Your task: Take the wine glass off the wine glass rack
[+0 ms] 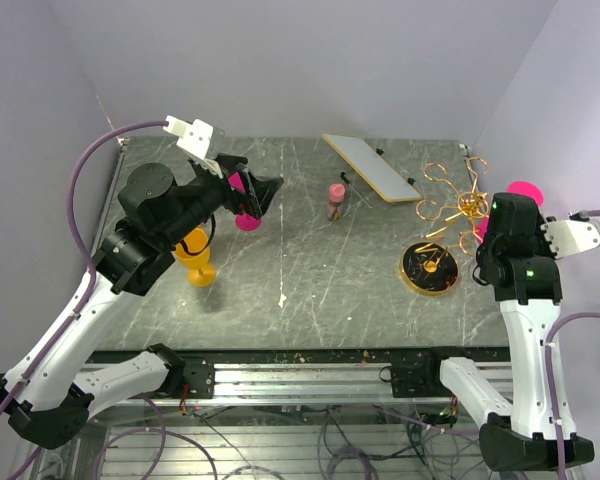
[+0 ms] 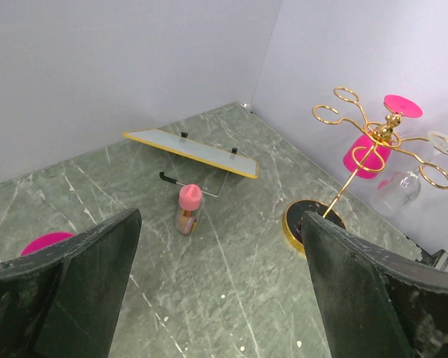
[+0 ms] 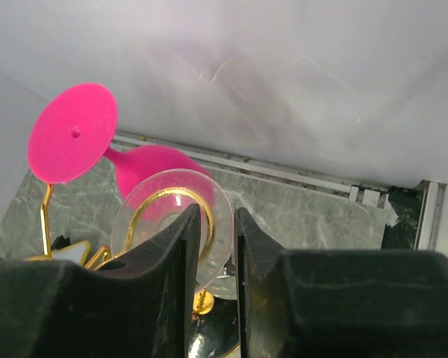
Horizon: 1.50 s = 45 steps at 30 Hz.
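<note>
The gold wire wine glass rack [image 1: 450,212] stands at the right on its round dark base [image 1: 428,268]. It also shows in the left wrist view [image 2: 373,142]. A clear wine glass [image 2: 396,192] and a pink wine glass [image 2: 366,155] hang upside down from its loops. In the right wrist view the clear glass's foot [image 3: 153,205] rests on a gold loop. My right gripper [image 3: 218,212] is nearly shut, with the rim of that foot in the narrow gap. From above, this gripper [image 1: 483,232] is at the rack. My left gripper [image 2: 220,216] is open and empty, far left [image 1: 260,195].
An orange wine glass [image 1: 195,260] stands at the left. A pink glass [image 1: 246,221] is by the left gripper. A small pink-capped bottle [image 1: 335,200] and a tilted flat white board [image 1: 372,165] are at the back middle. Walls close in behind and at the right.
</note>
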### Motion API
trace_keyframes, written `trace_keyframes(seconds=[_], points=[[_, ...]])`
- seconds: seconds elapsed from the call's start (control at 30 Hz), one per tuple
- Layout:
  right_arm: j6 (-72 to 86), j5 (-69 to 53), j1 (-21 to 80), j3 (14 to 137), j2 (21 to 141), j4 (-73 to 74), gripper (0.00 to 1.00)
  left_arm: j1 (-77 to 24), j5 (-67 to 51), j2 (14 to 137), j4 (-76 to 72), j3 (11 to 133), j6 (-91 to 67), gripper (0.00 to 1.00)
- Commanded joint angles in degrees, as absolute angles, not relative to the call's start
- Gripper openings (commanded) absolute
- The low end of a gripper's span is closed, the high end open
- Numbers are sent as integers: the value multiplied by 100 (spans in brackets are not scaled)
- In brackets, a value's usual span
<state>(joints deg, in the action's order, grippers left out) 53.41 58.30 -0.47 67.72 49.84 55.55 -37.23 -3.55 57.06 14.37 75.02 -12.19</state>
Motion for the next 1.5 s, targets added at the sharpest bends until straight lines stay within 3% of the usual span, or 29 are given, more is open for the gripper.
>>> trace_keyframes(seconds=[0.0,0.43,0.93,1.47], points=[[5232,5818,-98,6813,4936,5634,20,-3762,-259,5660,1179,7486,-1134,99],[5283,5638,-95,6999,4833,5709,0,-3762,-299,5660,1169,7479,-1147,99],[6546,5549,-92,7205,4858,5911,0,-3762,-293,5661,1175,7488,-1160,99],[6577,5691,-96,7106,4650,5304,0,-3769,-305,5698,1202,7504,-1182,99]])
